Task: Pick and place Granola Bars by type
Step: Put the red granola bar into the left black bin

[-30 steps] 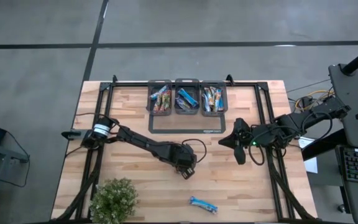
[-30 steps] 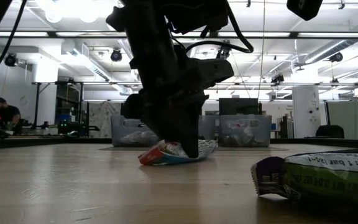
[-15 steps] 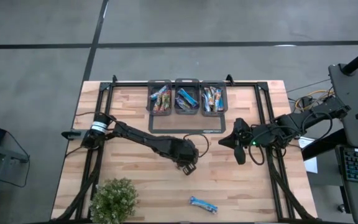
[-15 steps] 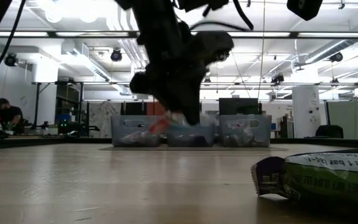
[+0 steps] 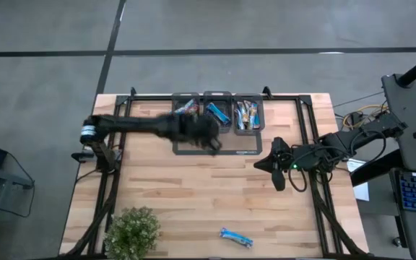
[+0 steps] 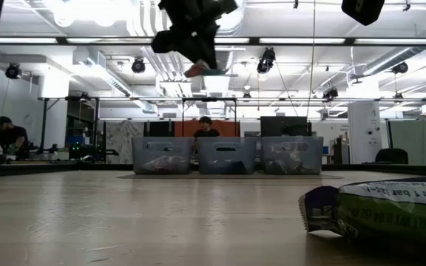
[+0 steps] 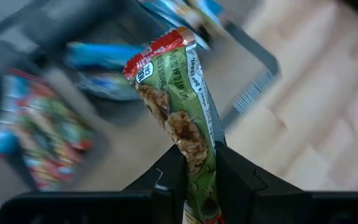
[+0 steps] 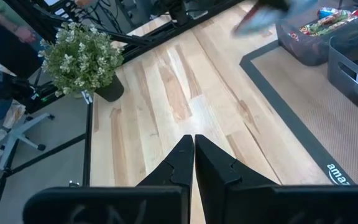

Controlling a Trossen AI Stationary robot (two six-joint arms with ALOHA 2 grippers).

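Since a second ago your left arm has swung from the middle of the surface up to the bins at the far edge, carrying a bar with it.

From above, you see the left gripper (image 5: 206, 137), blurred, over the near side of the left and middle bins. The three bins (image 5: 217, 113) sit in a row at the far edge, each holding granola bars (image 5: 246, 115). One blue bar (image 5: 236, 236) lies alone near the near edge, right of the plant (image 5: 131, 231) at the near left corner. Your right gripper (image 5: 262, 163) waits toward the right edge of the wooden surface (image 5: 193, 195), well apart from the bins.

At table height, you see the left gripper (image 6: 198, 63) high above the surface with the held bar (image 6: 205, 71) sticking out of it. The bins (image 6: 227, 154) stand far behind it, and a green wrapper (image 6: 383, 210) lies close to the camera on the right. People sit in the room beyond.

Through your left wrist camera, the jaws are closed on the green bar (image 7: 185, 118), which stands up from between the fingers (image 7: 241, 177) with its red end outward, above blurred bins of bars.

Through your right wrist camera, the jaws are shut with nothing between them; the fingers (image 8: 213, 165) meet over bare wood, with the plant (image 8: 82, 59) beyond.
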